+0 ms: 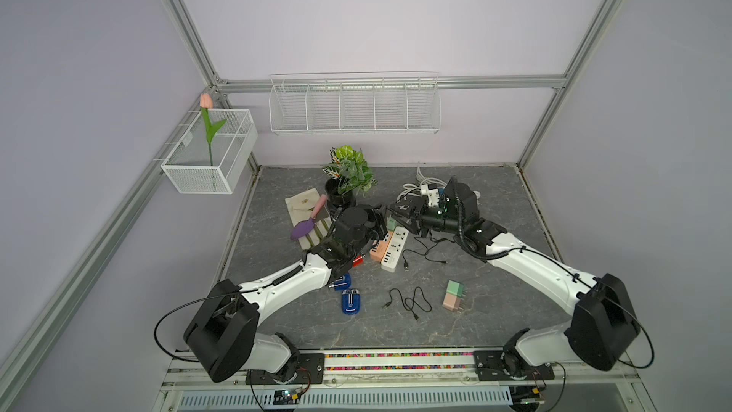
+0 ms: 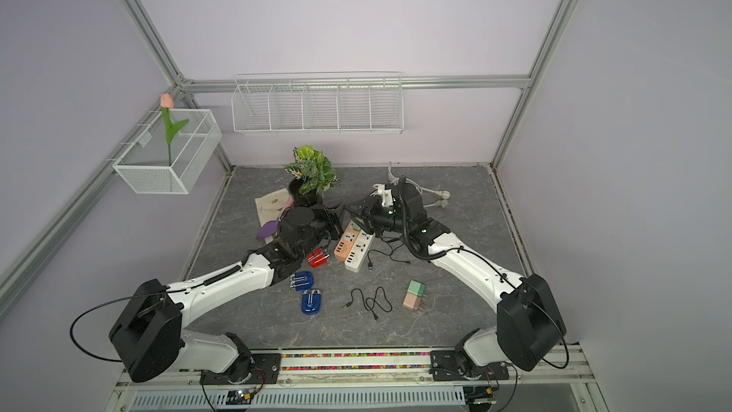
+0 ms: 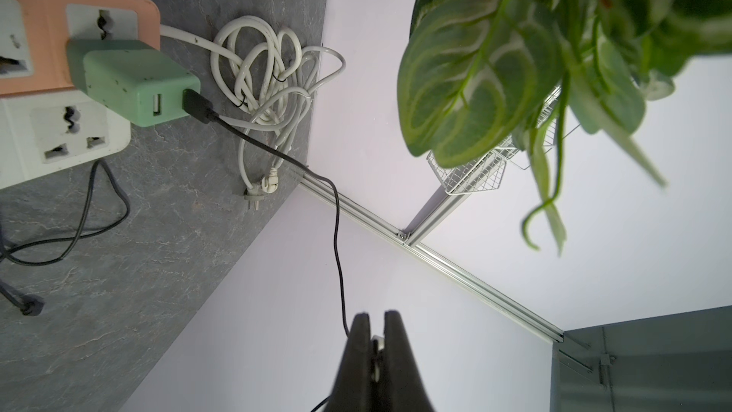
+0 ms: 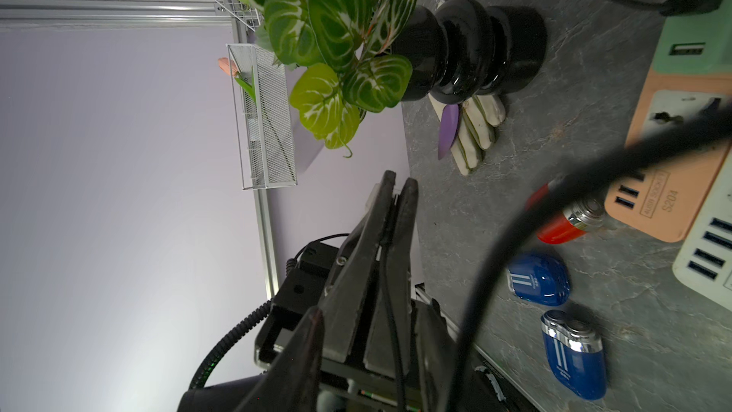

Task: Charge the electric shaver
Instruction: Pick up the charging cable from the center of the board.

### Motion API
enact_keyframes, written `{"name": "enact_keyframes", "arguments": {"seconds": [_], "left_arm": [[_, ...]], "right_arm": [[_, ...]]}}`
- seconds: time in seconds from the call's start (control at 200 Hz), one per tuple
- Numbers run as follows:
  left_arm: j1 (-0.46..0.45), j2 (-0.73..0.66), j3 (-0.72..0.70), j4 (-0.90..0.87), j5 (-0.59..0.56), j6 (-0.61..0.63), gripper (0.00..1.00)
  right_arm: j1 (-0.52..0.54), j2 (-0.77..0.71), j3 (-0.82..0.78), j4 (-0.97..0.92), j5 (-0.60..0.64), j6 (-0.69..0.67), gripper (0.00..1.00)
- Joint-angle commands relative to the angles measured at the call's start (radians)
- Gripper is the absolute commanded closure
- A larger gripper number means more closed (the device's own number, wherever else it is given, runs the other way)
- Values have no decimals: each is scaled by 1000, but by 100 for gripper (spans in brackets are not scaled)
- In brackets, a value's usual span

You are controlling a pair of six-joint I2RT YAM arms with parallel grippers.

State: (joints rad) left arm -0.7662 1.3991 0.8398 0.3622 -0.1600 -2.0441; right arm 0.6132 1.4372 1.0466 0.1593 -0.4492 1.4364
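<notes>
The red shaver (image 2: 318, 257) lies just beside the near end of the peach power strip (image 2: 344, 247) (the left arm (image 1: 293, 279) half hides it in a top view), two blue shavers (image 2: 311, 302) nearer. The left gripper (image 3: 374, 323) clamps the black cable (image 3: 336, 231) from the green charger (image 3: 134, 81), plug tip hidden. The right gripper (image 1: 396, 211), mostly cut off in its wrist view, has jaws apart.

A red shaver (image 2: 318, 258) lies just beside the peach power strip (image 2: 344, 246), a white strip (image 2: 359, 256) touching its other side.
</notes>
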Motion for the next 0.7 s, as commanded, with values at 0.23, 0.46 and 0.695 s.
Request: {"name": "enact_keyframes", "arguments": {"seconds": [0.23,0.46,0.695], "left_arm": [[-7,7,28,4,15,-57,100],[-3,1,31,-42,89,-35,99],[51,-57,-35,-93,161,3,62]], "right_arm": [[-3,47,10,46,-9,42,91],[-43,37,26,-36,-60,3,94],[-86,23,22,-119,-192,-64,93]]}}
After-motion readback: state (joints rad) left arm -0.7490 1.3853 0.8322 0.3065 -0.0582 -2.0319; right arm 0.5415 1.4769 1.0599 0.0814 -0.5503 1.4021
